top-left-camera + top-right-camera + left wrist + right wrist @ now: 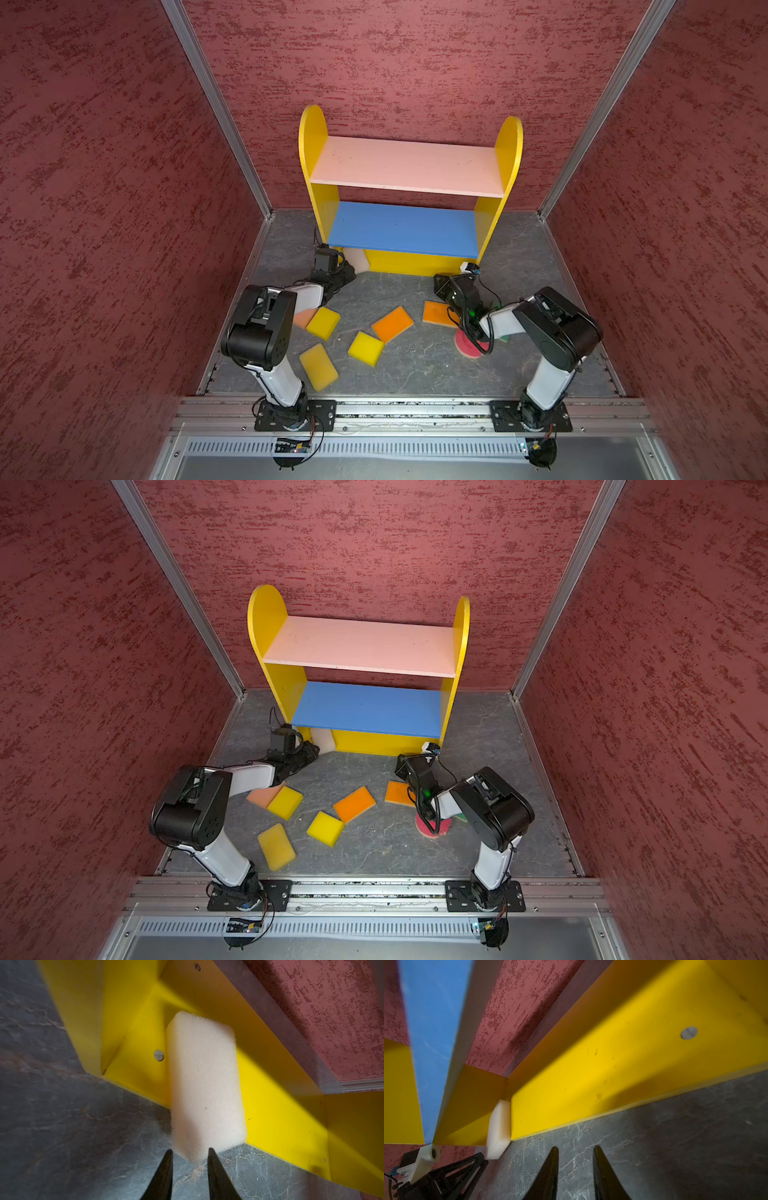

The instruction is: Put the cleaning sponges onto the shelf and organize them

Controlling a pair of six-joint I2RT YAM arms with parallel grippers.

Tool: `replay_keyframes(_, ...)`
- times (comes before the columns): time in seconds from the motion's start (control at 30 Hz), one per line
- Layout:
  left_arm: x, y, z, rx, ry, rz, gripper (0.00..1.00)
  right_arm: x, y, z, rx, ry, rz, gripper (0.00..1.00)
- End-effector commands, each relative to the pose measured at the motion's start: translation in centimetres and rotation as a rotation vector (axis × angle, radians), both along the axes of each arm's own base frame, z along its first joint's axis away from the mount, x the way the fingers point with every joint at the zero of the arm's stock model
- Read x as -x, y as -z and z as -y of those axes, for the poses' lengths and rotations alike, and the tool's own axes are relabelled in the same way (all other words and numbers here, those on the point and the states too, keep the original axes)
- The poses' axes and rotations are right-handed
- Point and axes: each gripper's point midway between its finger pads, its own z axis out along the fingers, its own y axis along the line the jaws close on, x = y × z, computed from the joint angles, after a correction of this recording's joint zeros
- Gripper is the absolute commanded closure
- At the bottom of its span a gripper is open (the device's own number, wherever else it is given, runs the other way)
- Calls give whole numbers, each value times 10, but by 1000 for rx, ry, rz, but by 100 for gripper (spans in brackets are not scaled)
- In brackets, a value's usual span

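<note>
One cream sponge [204, 1084] on shelf [313, 137] bottom (left gripper [190, 1150] parted).

Top views: high over the near edge, looking steeply down on the whole scene; shelf [409, 166] upper centre in both, nearly the same picture.
Left wrist: low, very close, facing the shelf's bottom board [270, 1095] and cream sponge [204, 1084].
Right wrist: low, close, same board; shares that sponge [499, 1128].
</note>
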Motion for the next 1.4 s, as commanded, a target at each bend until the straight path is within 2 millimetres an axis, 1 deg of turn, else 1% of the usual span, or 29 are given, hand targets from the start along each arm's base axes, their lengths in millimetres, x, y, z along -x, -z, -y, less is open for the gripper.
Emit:
replay_keyframes(0.0,0,-11,-2,-2,-7,29,71,-3,-11,-10,13,-17,32,69)
replay_keyframes(0.07,6,-17,-4,4,-19,37,71,-4,-11,-8,23,-7,31,69)
replay_keyframes(0.17,19,-25,-10,13,-45,42,72,-7,-14,0,49,22,44,69)
replay_keyframes(0.3,42,-41,-22,5,-100,62,72,-15,-20,17,72,68,62,68)
replay_keyframes(0.43,64,-55,-40,-20,-176,84,72,-26,-26,37,79,111,79,68)
replay_keyframes(0.57,72,-59,-66,-57,-274,82,71,-36,-31,49,70,132,101,68)
replay_keyframes(0.63,70,-60,-76,-45,-304,77,71,-41,-32,55,75,139,105,68)
replay_keyframes(0.8,62,-64,-89,-9,-343,78,70,-54,-32,78,56,171,112,68)
replay_keyframes(0.87,59,-65,-98,-8,-375,83,65,-59,-34,86,49,180,117,68)
replay_keyframes(0.93,54,-66,-107,7,-410,87,54,-62,-35,94,52,191,120,68)
replay_keyframes(0.97,51,-67,-111,21,-422,93,52,-65,-35,97,50,195,122,68)
replay_keyframes(1.07,39,-66,-115,52,-431,85,51,-74,-39,105,49,197,132,68)
replay_keyframes(1.13,30,-67,-115,61,-422,87,48,-81,-41,111,54,204,135,68)
replay_keyframes(1.17,27,-67,-114,63,-419,88,45,-83,-42,114,53,206,140,68)
replay_keyframes(1.2,23,-66,-115,64,-418,91,39,-85,-42,116,52,208,142,68)
replay_keyframes(1.23,20,-66,-115,63,-421,94,36,-87,-42,119,52,213,144,68)
replay_keyframes(1.37,2,-57,-123,101,-451,78,32,-89,-43,129,56,231,147,67)
